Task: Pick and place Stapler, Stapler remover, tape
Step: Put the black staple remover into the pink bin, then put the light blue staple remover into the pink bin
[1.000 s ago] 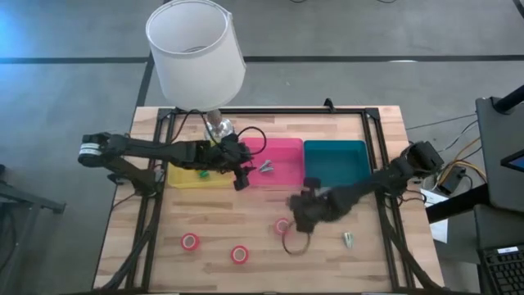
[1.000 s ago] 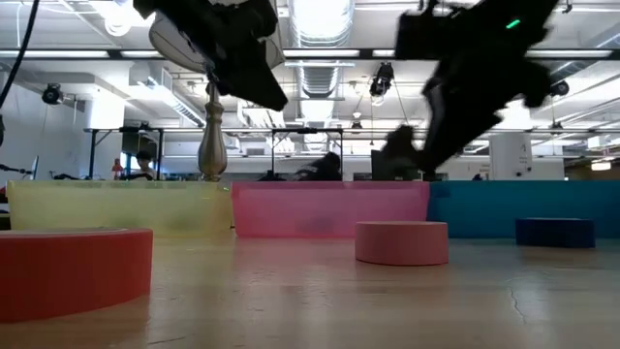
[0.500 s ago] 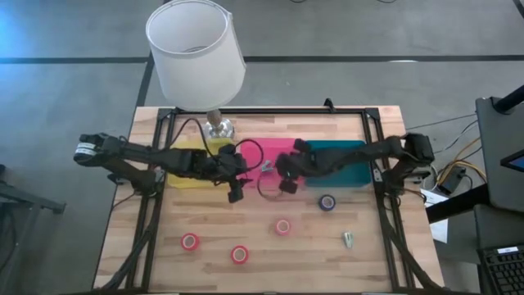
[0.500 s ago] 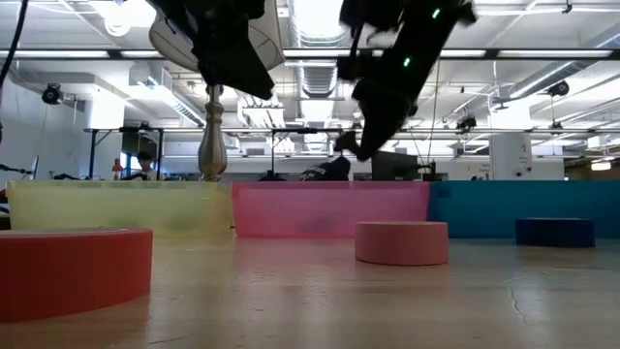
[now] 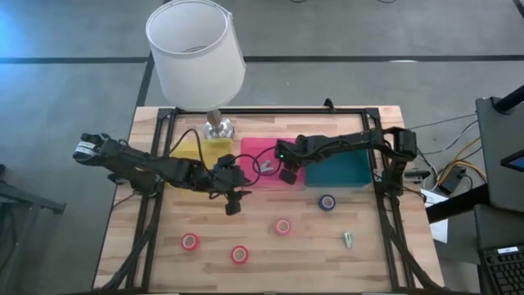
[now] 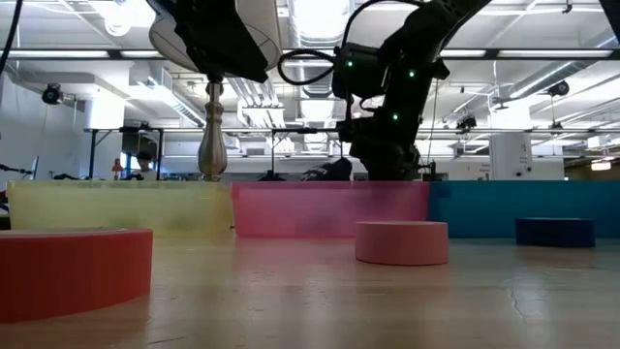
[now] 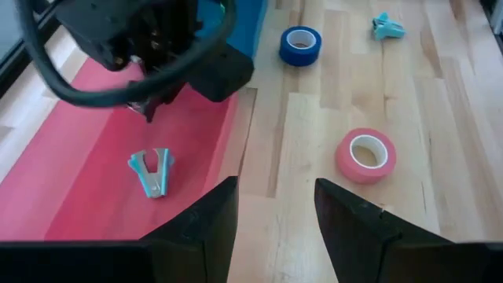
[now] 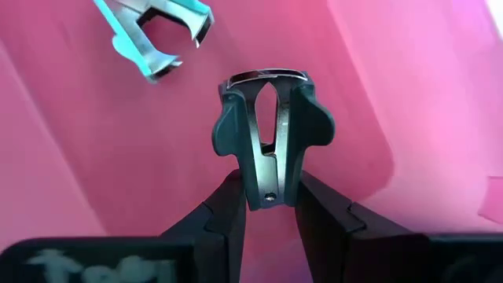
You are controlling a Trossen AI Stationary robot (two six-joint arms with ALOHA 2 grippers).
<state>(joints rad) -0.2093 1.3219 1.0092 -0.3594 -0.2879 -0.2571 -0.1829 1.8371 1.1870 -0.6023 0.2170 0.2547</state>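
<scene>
My right gripper (image 8: 271, 208) hangs over the pink bin (image 5: 255, 147) and is shut on a dark stapler remover (image 8: 267, 134). A light-blue stapler remover (image 7: 152, 171) lies on the pink bin's floor. A third one (image 5: 348, 238) lies on the table near the right. My left gripper (image 7: 271, 228) is open above the bare table, just in front of the pink bin. Three red tape rolls (image 5: 190, 241) (image 5: 239, 254) (image 5: 282, 226) and a blue one (image 5: 327, 201) lie flat on the wood. No stapler shows. My right gripper pinches the dark stapler remover between its two fingers (image 8: 228, 208) at the narrow hinge end (image 8: 267, 187). The fingers come from above, pointing down. The remover's claws point away from the gripper toward the bin floor, and it is lifted clear of the floor.
A yellow bin (image 5: 190, 152), the pink bin and a teal bin (image 5: 340, 168) stand in a row at the far side. A lamp with a white shade (image 5: 195, 49) stands behind the yellow bin. A black frame (image 5: 383, 205) runs along the table's sides.
My right gripper has moved from the table's near-middle and swung toward the far edge and left, ending over the pink bin; the blue tape roll now shows where the arm was. My left gripper has drawn back from over the bins toward the near edge.
</scene>
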